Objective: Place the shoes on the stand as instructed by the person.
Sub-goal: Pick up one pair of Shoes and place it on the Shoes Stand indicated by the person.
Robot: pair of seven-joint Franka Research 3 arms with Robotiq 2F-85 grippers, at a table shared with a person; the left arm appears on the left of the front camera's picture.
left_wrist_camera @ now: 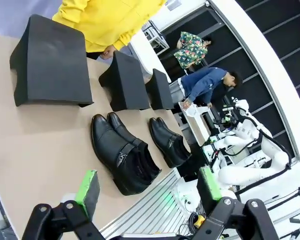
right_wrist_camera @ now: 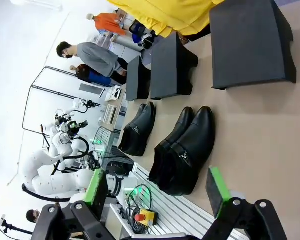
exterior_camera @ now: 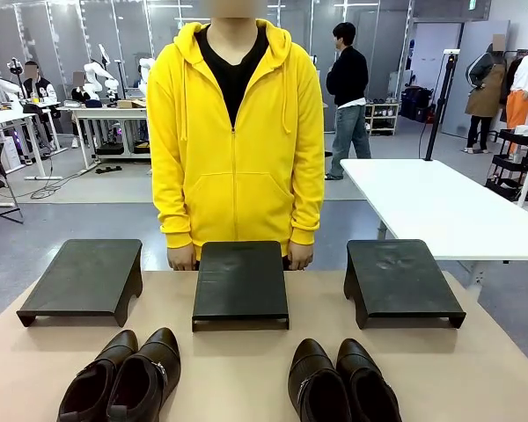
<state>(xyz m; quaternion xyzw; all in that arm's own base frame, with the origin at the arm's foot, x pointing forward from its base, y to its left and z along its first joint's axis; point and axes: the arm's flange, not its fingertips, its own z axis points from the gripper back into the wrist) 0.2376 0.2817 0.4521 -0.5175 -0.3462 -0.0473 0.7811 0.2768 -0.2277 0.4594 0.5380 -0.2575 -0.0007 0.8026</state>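
Two pairs of glossy black shoes lie near the front edge of the tan table: one pair on the left, the other on the right. Behind them stand three black stands, left, middle and right, all bare. The person in a yellow hoodie stands behind the middle stand, both hands low at the table's far edge. My left gripper hangs open above the near edge, short of the left pair. My right gripper is open too, short of the right pair.
A white table stands behind at the right. An aluminium rail with cables and a yellow stop-button box runs along the table's near edge. Other people stand far off in the room.
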